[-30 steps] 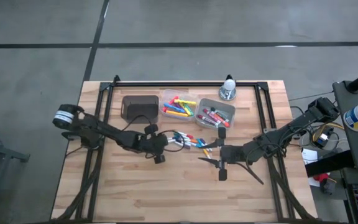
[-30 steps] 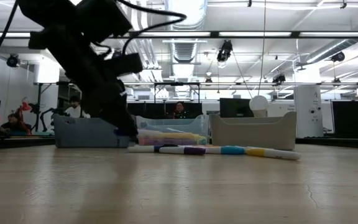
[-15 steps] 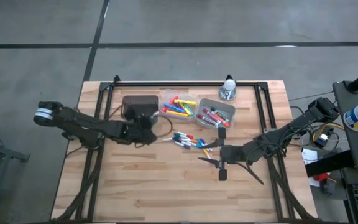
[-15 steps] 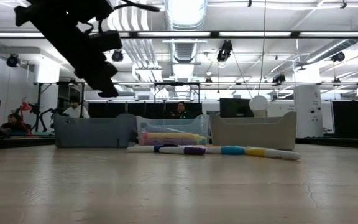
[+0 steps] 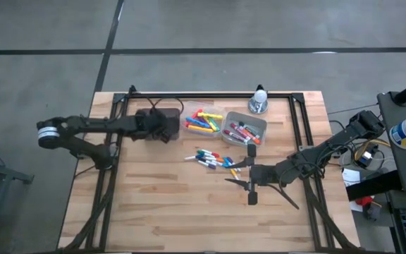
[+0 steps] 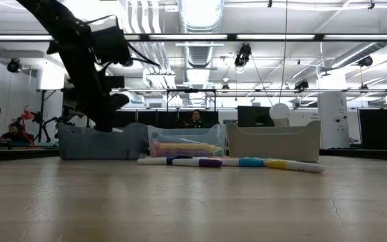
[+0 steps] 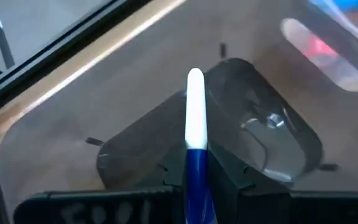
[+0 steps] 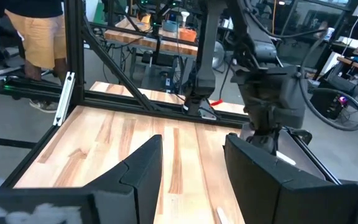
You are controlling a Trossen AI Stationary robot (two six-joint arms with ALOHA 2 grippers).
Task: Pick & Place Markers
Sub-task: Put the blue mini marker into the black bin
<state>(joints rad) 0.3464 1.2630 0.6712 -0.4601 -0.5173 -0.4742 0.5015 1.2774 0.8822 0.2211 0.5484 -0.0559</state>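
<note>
Hovering over the wooden table (image 5: 161, 212), the left tool (image 7: 196, 177) grips a marker (image 7: 195, 118); right tool (image 8: 191, 165) is part open.

Left gripper (image 5: 162, 128) covers dark bin (image 5: 146, 115) in high view. Held marker (image 7: 195, 134): lower end hidden between fingers, cut by frame edge. Loose markers (image 5: 208, 159): count unreadable, too small.
</note>
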